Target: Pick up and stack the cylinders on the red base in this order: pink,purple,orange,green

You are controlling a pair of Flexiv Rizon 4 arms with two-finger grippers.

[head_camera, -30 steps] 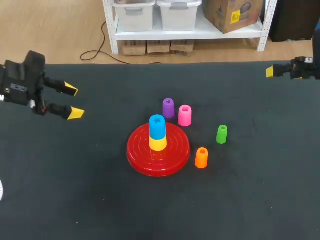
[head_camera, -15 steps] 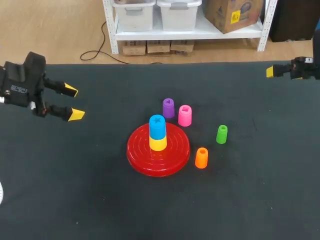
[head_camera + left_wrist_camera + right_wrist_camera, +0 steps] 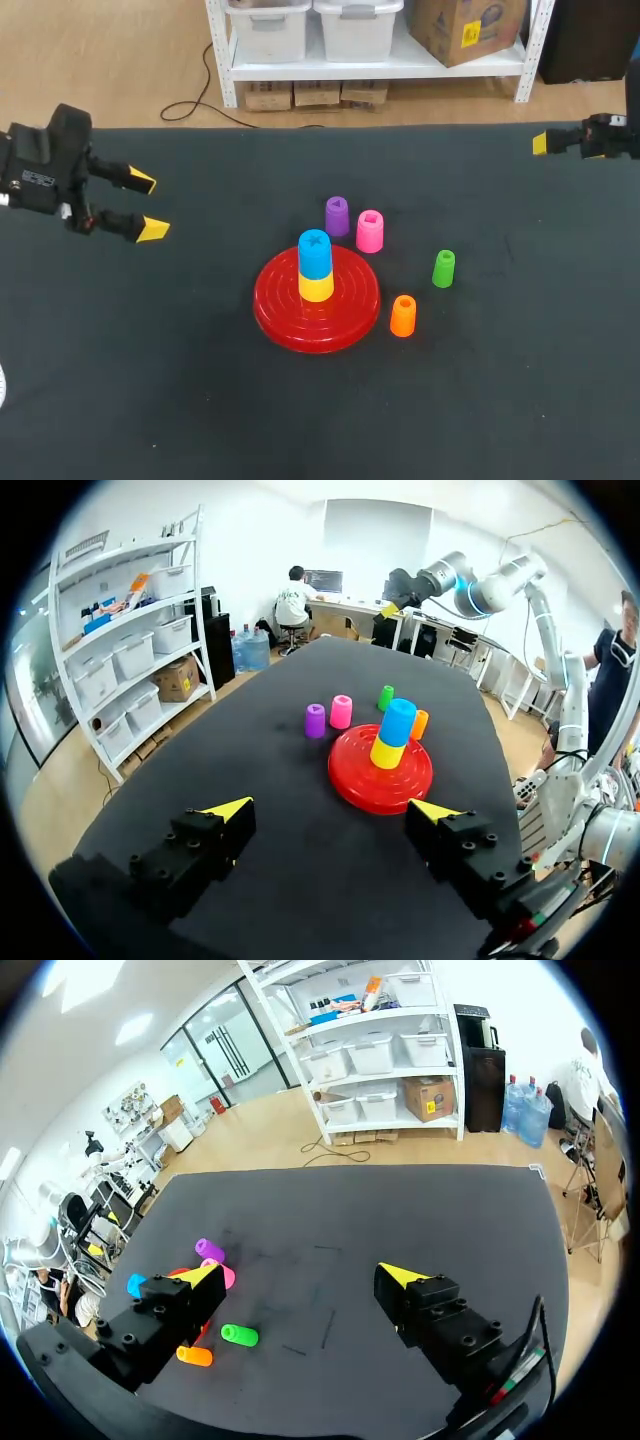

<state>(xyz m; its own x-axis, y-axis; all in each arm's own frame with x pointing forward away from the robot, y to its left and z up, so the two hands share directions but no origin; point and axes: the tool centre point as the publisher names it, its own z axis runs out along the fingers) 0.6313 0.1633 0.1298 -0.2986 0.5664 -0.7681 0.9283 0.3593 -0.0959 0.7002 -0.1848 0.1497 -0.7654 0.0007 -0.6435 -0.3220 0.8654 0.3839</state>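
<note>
Step in hand: We are judging the pink cylinder to be first in line, since none of the four named colours is sitting on the red base yet.
Left gripper: We are holding it over the left part of the surface, fingers spread wide and gripping nothing, well apart from every cylinder.
Right gripper: We are keeping it at the far right back of the surface; its wrist view is showing both fingers wide apart with nothing between them.
Pink cylinder, position: It is standing upright on the surface just behind and right of the base, with the purple cylinder just beside it.
Doing the grasp well: We are advising a descent from above, with the fingers closing on the two sides of the pink piece that are not facing purple, so the neighbour is not getting knocked.
Placing: We are expecting the stack to be tall and narrow, so the piece should be going down centred and level.
Base, contents: It is carrying a yellow cylinder with a blue cylinder on top, at its centre.
Waiting pieces: The orange cylinder is standing just beside the base's right rim; the green cylinder is standing near it, farther right.
</note>
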